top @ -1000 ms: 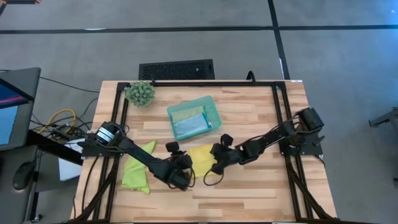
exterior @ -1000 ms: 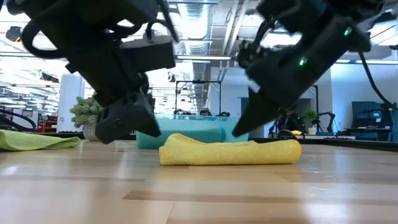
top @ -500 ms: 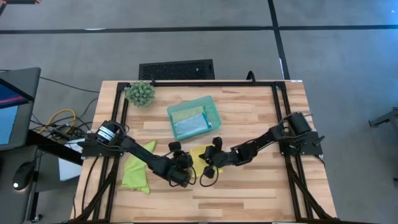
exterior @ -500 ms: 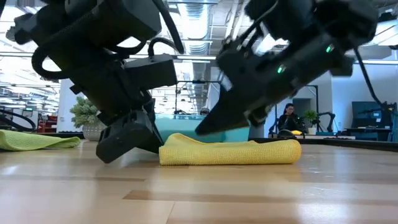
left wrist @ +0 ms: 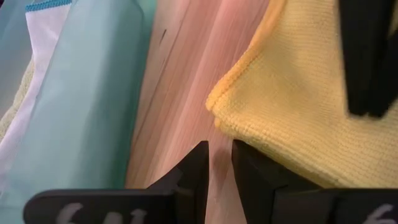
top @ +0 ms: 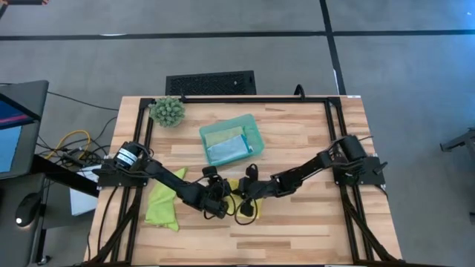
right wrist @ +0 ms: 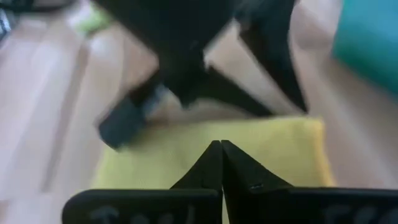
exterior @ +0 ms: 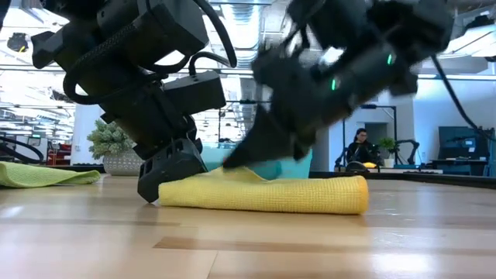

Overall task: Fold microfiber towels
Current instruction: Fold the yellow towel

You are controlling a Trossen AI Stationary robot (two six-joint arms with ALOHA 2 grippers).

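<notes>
- The yellow towel (exterior: 263,194) is lying folded in the middle of the table (top: 297,230), just in front of the teal tray (top: 231,139).
- The left gripper (exterior: 167,172) is pressing down at one end, its fingers only a little apart, holding nothing I can see.
- The right gripper (right wrist: 221,163), fingers pressed together, is sitting on top of the towel.
- The grippers are very close and might be bumping, and the fold could be sliding open.

Bright, even overhead light; right gripper (exterior: 260,151) motion-blurred in low view, right wrist view soft w/ blur.
</notes>
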